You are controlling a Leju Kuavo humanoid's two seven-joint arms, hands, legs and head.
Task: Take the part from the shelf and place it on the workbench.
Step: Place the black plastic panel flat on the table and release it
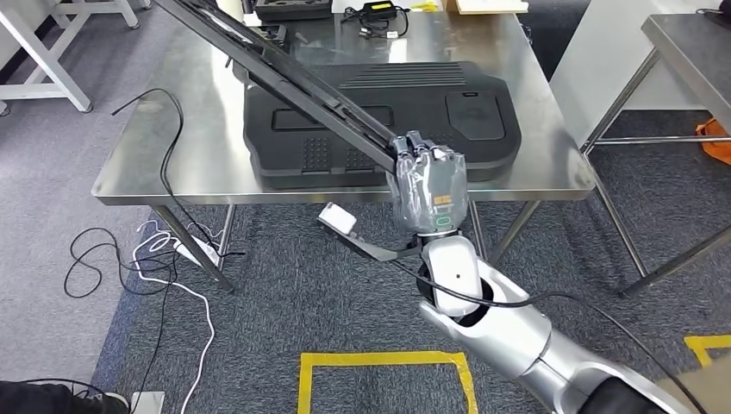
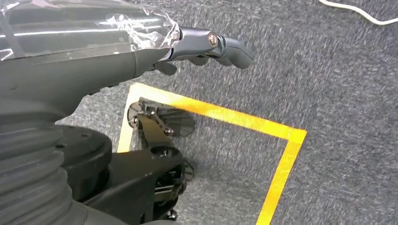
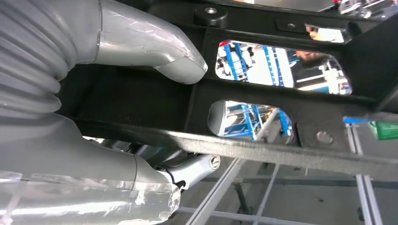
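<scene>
Two black moulded pieces are seen at the steel tabletop (image 1: 172, 164): a broad ribbed cover (image 1: 388, 121) lying flat on it, and a long, flat, frame-like part (image 1: 284, 69) held slanted above it. The part is gripped at its lower end by the right hand (image 1: 428, 185), near the tabletop's front edge, while the far end rises up and away over the cover towards the back left. In the right wrist view the thumb (image 3: 159, 51) is pressed on one face of the part (image 3: 263, 117) and darker fingers (image 3: 197, 166) are curled under the opposite edge, so the part is clamped between them. The left hand (image 2: 141, 42) hangs low over grey carpet (image 2: 338, 84) and a yellow tape line (image 2: 263, 126); its fingers are loosely curled in with nothing held.

The step in hand is judged to be the lowering of the part onto the tabletop. A good result calls for the long piece to be levelled before release, since it is held at one end only and the free end would swing or drop if let go while tilted. The far end is best brought down gently, and a resting place should be chosen deliberately, either on the bare steel beside the cover or squarely on the cover. The grip should be eased only once the part is borne along its length. Cables (image 1: 375, 17) at the back edge are best kept out of the sweep.
</scene>
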